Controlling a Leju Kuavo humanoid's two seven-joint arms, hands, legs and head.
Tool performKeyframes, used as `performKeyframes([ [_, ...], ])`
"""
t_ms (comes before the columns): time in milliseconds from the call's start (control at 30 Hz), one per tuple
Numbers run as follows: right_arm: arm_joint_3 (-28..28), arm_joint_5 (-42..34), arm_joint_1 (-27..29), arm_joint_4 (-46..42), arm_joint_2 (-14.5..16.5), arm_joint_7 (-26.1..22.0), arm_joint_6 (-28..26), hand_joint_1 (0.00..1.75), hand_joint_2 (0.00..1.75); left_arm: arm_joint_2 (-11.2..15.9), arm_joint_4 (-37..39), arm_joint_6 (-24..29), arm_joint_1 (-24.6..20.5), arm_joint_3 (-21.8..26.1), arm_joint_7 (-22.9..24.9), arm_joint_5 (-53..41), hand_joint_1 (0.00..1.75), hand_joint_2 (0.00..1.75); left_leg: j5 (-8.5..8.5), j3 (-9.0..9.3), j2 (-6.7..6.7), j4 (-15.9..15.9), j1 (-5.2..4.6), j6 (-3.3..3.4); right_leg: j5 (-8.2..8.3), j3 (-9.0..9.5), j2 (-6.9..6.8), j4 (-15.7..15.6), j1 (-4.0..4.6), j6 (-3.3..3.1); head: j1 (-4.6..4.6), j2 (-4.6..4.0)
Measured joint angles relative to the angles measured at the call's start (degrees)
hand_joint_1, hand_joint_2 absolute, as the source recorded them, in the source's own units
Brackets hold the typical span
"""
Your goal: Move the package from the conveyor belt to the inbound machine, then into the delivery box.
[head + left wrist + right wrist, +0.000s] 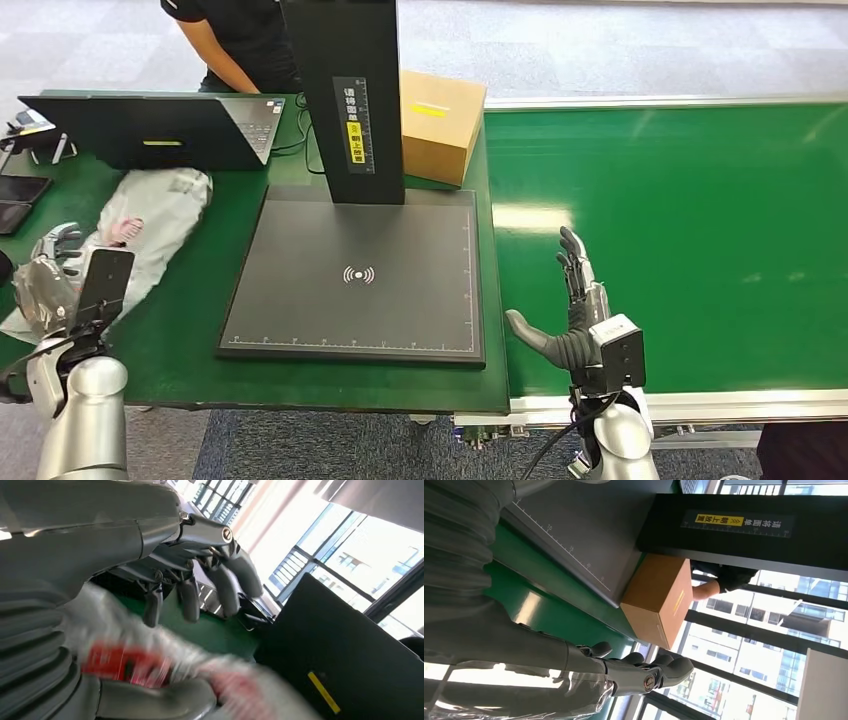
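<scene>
While the left hand (55,262) sits at the near left corner of the green desk (190,345), its fingers lie curled over the near end of the package (150,220), a grey-white plastic mailer bag with red print. The left wrist view, blurred, has the bag between the thick thumb and the darker fingers (187,597); the fingers look slightly apart from the plastic there, so I cannot tell whether the grasp is closed on it. The package lies on the left part of the desk, between the hand and the laptop (160,130), just beside the left edge of the inbound machine's platform (355,275) and off the conveyor belt (680,230).

Right hand (570,300) is held upright over the near left corner of the belt, fingers straight and close together, thumb stuck out toward the platform, holding nothing.

Platform is a dark grey plate with ruler marks along its edges and a wireless symbol at its centre; a black column (350,95) rises from its far edge, carrying a yellow label. A brown cardboard box (440,125) stands at the far edge of the desk, just beside the column and next to the belt. A person in dark clothes (235,40) stands beyond the far edge, behind the laptop
</scene>
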Motion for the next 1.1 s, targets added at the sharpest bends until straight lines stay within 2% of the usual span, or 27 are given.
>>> performKeyframes([
  [267,0.0,-0.01,-0.43,0.43,0.0,0.01,-0.13,0.0,1.75,-1.42,-0.64,0.14,0.22,-0.17,-0.41,0.24,0.0,1.75,0.0,0.01,0.01,-0.01,0.01,0.0,0.0,-0.01,0.0,0.0,0.01,-0.01,0.0,0.0],
  [367,0.0,-0.13,-0.43,0.61,0.0,-0.08,-0.27,0.0,1.75,-2.19,-2.13,-2.5,0.74,-0.38,-4.88,6.35,0.0,1.75,0.0,0.0,0.01,0.0,0.01,0.0,0.0,-0.01,0.0,0.0,0.01,0.0,0.0,0.0],
  [467,0.0,-0.51,-0.46,0.77,0.0,-0.41,-0.29,0.0,1.75,-3.18,-4.45,-11.22,1.63,-1.43,-12.62,18.24,0.0,1.75,0.0,-0.01,0.0,0.0,0.0,0.0,0.0,0.0,0.0,0.0,0.0,0.0,0.0,0.0],
  [533,0.01,-0.8,-0.68,1.07,-0.01,-0.77,-0.22,0.0,1.75,-3.78,-5.96,-22.81,2.53,-2.56,-17.44,28.66,0.0,1.75,-0.01,-0.01,0.01,0.0,-0.02,0.0,0.0,0.0,0.0,-0.01,-0.01,0.0,0.0,0.0],
  [633,0.16,-0.93,-1.68,2.1,-0.04,-1.29,-0.02,0.0,1.75,-4.48,-7.22,-43.31,4.06,-4.74,-23.24,43.32,0.0,1.75,-0.01,-0.02,0.01,0.0,-0.03,0.01,0.0,-0.01,0.0,-0.01,-0.03,0.0,0.01,0.0],
  [733,0.59,-0.96,-2.77,3.15,-0.1,-1.52,0.08,0.0,1.75,-5.14,-7.62,-55.89,5.45,-7.07,-25.26,50.45,0.0,1.75,-0.01,-0.01,0.01,0.0,-0.04,0.01,0.0,-0.01,0.0,-0.01,-0.02,0.0,0.0,0.0],
  [867,1.31,-0.98,-3.34,4.06,-0.19,-1.63,0.11,0.0,1.75,-6.54,-7.78,-64.7,7.04,-10.37,-21.46,56.15,0.0,1.75,0.0,0.0,-0.01,-0.01,-0.03,0.01,0.0,-0.01,-0.01,-0.01,-0.02,0.0,-0.01,0.0],
  [933,1.52,-0.97,-3.34,4.34,-0.2,-1.63,0.26,0.0,1.75,-7.36,-7.6,-66.65,7.58,-12.08,-19.3,58.37,0.0,1.75,-0.01,0.0,-0.01,-0.01,-0.03,0.01,0.0,-0.01,-0.01,-0.01,-0.02,0.0,0.0,0.0],
  [1100,1.88,-0.76,-3.34,4.88,-0.2,-1.63,0.88,0.0,1.75,-8.57,-6.48,-68.05,7.82,-15.19,-18.48,60.5,0.0,1.75,-0.01,-0.01,0.0,-0.01,-0.03,0.01,0.0,-0.01,-0.01,-0.01,-0.02,0.0,0.0,0.0],
])
